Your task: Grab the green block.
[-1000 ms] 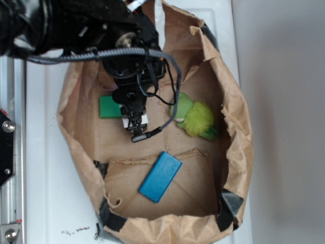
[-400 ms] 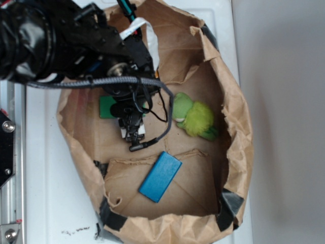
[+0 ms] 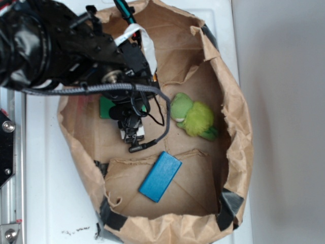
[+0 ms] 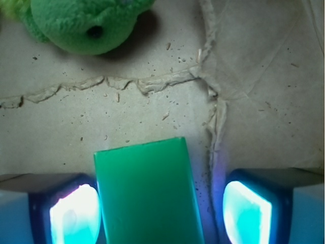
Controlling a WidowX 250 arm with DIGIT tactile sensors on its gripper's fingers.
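The tool (image 4: 161,216) stood spread wide, one glowing pad (image 4: 73,216) at about eight o'clock of the wrist view and the other at four o'clock. The green block (image 4: 148,193) lay flat on the paper bag's floor (image 4: 264,101) between them, close against the left-hand pad and with a clear gap to the right-hand one. Nothing was pinched. From the exterior view the black arm (image 3: 61,51) covered most of the block, leaving a green corner at nine o'clock of the bag's floor. The plush toy (image 3: 193,117) lay toward three o'clock, the blue block (image 3: 160,176) toward six o'clock.
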